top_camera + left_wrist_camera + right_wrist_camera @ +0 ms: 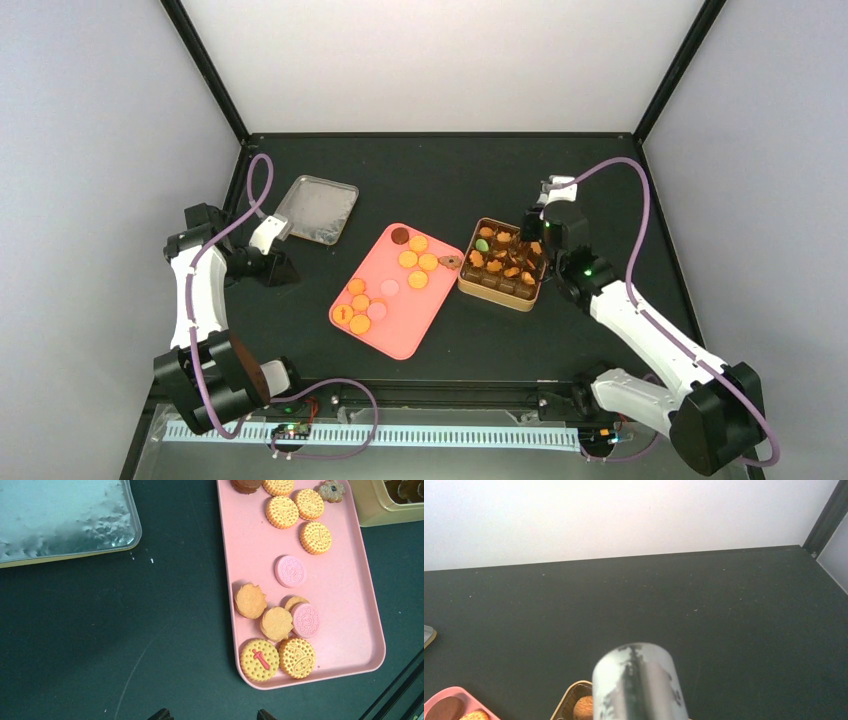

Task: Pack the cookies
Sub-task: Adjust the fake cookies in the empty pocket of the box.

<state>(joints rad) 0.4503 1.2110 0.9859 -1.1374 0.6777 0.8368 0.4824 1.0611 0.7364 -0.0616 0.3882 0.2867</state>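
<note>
Several cookies (408, 259), mostly orange-yellow with a few pink and one dark brown, lie on a pink tray (400, 335). In the left wrist view they show up close as cookies (281, 511) on the tray (350, 605). More cookies (497, 262) sit in the cups of a gold tin (497, 293). My left gripper (212, 715) stands open over bare table left of the tray, nothing between its fingertips. My right gripper (535, 240) hangs over the tin's right side. In the right wrist view a blurred silvery rounded piece (639, 685) hides the jaws.
The tin's silver lid (315, 208) lies flat at the back left, also seen as the lid (60, 520) in the left wrist view. Black posts stand at the table's back corners. The tin's corner (569, 697) and the tray's end (454, 700) show low in the right wrist view.
</note>
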